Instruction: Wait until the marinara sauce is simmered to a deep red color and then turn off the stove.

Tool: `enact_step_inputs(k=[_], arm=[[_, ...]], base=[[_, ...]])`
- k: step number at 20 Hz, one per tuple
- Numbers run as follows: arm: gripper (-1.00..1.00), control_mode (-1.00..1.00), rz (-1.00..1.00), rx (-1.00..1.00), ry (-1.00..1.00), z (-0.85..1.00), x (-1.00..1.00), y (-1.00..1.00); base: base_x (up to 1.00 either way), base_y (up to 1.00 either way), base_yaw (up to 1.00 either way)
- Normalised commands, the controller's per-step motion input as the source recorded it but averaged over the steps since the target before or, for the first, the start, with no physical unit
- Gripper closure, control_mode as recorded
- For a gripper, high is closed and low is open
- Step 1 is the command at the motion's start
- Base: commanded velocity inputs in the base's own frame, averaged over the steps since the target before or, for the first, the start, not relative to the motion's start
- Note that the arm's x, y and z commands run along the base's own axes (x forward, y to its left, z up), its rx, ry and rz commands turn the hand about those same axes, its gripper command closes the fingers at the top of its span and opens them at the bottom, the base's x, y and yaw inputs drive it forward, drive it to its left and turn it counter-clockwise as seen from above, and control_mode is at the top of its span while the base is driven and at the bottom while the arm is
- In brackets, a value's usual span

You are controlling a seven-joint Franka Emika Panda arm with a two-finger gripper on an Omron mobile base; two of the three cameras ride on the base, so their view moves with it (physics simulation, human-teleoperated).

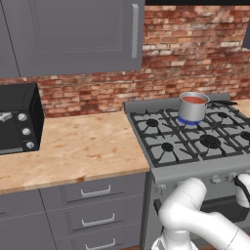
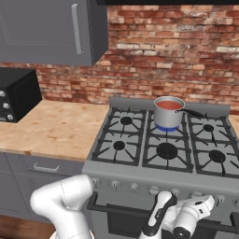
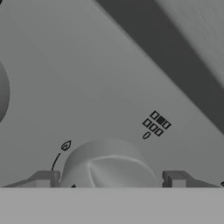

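Note:
The marinara sauce (image 1: 194,99) (image 2: 169,105) is a smooth orange-red surface inside a small steel saucepan (image 1: 192,112) (image 2: 166,117). The pan stands on a rear burner of the stove (image 1: 157,172) (image 2: 140,169), over a blue flame (image 2: 165,127). My gripper (image 3: 109,180) (image 2: 159,205) is low at the stove's front panel. In the hand view it is open, with one fingertip on each side of a round grey knob (image 3: 109,162), close to its edges. A small flame mark and a burner diagram are printed beside that knob.
A black countertop oven (image 1: 17,119) (image 2: 14,93) stands at the left end of the wooden counter (image 1: 73,146) (image 2: 51,126). Grey wall cabinets (image 1: 73,34) hang above, with drawers (image 1: 95,193) below. The dark oven door handle (image 2: 116,210) runs just below the knobs.

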Motion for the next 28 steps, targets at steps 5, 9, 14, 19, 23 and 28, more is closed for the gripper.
enact_step_inputs(k=[5,9,14,19,23,28], arm=[[1.00,-1.00,0.00,0.00,0.00,0.00,0.00,0.00],[1.00,-1.00,0.00,0.00,0.00,0.00,0.00,0.00],[1.00,-1.00,0.00,0.00,0.00,0.00,0.00,0.00],[1.00,-1.00,0.00,0.00,0.00,0.00,0.00,0.00],[1.00,-1.00,0.00,0.00,0.00,0.00,0.00,0.00],[1.00,-1.00,0.00,0.00,0.00,0.00,0.00,0.00]], base=[[0.00,0.00,0.00],[0.00,0.00,0.00],[0.00,0.00,0.00],[0.00,0.00,0.00],[0.00,0.00,0.00],[0.00,0.00,0.00]])
